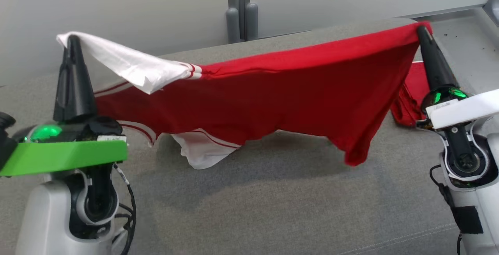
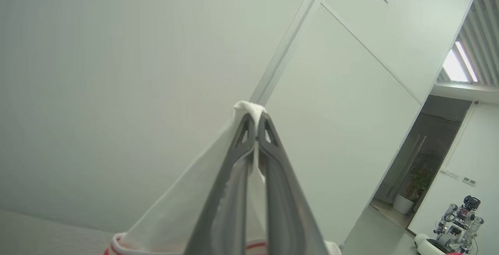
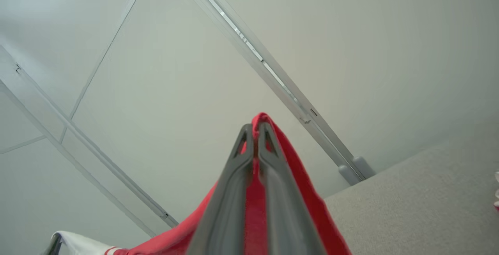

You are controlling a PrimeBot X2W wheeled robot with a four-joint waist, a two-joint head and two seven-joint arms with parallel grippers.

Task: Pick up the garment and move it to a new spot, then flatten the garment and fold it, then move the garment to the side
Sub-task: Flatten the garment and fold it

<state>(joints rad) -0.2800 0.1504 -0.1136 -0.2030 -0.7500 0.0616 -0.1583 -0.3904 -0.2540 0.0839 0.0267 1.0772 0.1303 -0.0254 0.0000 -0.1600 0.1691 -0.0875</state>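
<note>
1. Nearest on the left, the left gripper [image 1: 73, 39] is pinched tight on a white end of the garment [image 1: 273, 91].
2. Far right, the right gripper [image 1: 422, 32] is clamped on a red corner.
3. Between them the garment hangs stretched above the grey fabric surface [image 1: 249, 208], with its lower edge sagging.
4. This looks like the carry to a new spot. The next move calls for lowering both ends evenly and keeping the cloth taut, so it lands flat.

One garment [image 1: 273, 91], red with white sleeves, hangs above the one grey cushion [image 1: 253, 208]. Two grippers stand over that cushion, the left gripper [image 1: 73, 38] and the right gripper [image 1: 421, 29]. Two grey posts [image 1: 252, 21] stand behind the cushion.
</note>
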